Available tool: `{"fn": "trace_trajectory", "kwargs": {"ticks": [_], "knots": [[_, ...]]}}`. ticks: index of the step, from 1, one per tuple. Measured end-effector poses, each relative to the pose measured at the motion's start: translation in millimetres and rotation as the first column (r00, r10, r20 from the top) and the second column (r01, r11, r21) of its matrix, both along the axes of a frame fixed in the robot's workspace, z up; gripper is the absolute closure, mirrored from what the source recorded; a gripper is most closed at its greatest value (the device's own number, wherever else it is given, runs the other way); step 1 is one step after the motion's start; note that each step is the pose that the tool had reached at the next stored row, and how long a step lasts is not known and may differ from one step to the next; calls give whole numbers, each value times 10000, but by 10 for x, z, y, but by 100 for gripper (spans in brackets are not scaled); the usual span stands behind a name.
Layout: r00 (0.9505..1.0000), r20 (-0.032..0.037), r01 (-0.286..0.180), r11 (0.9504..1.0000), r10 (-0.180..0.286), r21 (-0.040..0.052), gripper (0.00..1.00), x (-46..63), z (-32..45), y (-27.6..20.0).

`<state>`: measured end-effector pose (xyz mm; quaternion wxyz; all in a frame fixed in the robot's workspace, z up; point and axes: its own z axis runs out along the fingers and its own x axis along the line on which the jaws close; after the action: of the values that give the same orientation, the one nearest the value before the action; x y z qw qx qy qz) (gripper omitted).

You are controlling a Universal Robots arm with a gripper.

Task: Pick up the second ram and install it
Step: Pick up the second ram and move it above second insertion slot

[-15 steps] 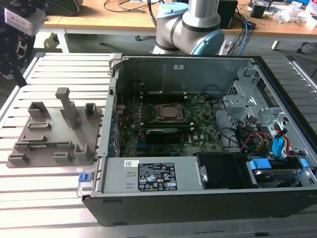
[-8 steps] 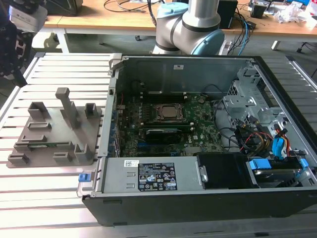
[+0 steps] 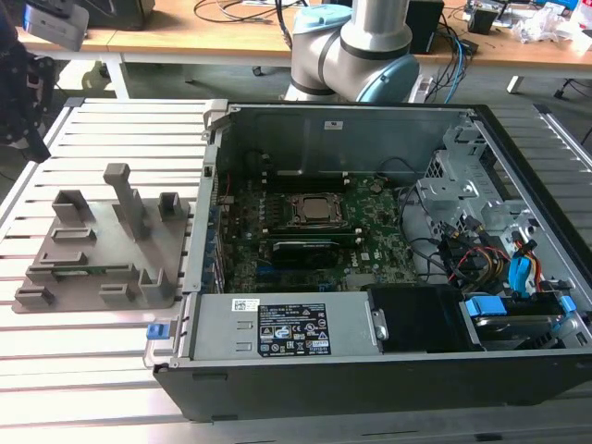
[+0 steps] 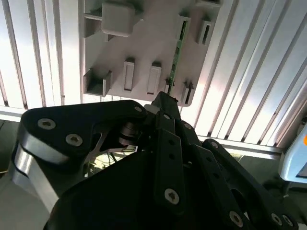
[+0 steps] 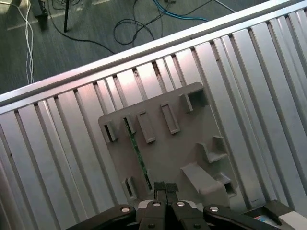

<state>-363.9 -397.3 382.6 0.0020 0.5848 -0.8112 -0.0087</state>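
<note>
Tool [image 5: 165, 188] in the first wrist view: its two black fingertips are pressed together with nothing between them, so it is closed and empty. The second wrist view agrees, with the tips [image 4: 165, 99] meeting in a single dark wedge.

The second ram [image 5: 137, 151] stands on its long edge in a narrow slot of the grey holder [image 5: 168, 153], a thin green line running between two end clips. In both wrist views the closed tips line up with one end of that stick, just beside it as seen from above. How far above it they are, I cannot tell.

Over to the exterior view. There the second ram [image 3: 92, 270] is a short green strip in the holder's [image 3: 139, 287] low front row, on the far side of the holder's tall post [image 3: 123, 199] from the arm's base [image 3: 356, 46].

Plenty of room around the holder: bare slats of the surface [image 3: 92, 370] lie open on three of its sides. The fourth edge is tighter, with the open computer case [image 3: 370, 379] standing near it and only a narrow band of slats between.

The exterior view shows the case's inside, with its green motherboard [image 3: 305, 250] and bundled cables [image 3: 462, 254]. The first wrist view shows the surface's far rim beyond the holder, then floor [image 5: 96, 19] with loose cables.
</note>
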Motion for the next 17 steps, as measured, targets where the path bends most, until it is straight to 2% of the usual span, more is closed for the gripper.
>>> {"fn": "trace_trajectory", "kwargs": {"ticks": [3,4,8,11,13,14,16,17], "knots": [[9979,0,-646,9979,646,0,89,0,0,0],[9956,0,-938,9956,938,0,89,0,0,0],[9893,0,-1462,9893,1462,0,89,0,0,0],[9778,1,-2094,9778,2094,0,89,0,0,0],[9724,1,-2332,9724,2332,0,89,0,0,0],[9668,0,-2557,9668,2557,0,89,0,0,0],[9604,1,-2785,9604,2785,0,89,0,0,0],[9534,1,-3017,9534,3017,0,89,0,0,0]]}}
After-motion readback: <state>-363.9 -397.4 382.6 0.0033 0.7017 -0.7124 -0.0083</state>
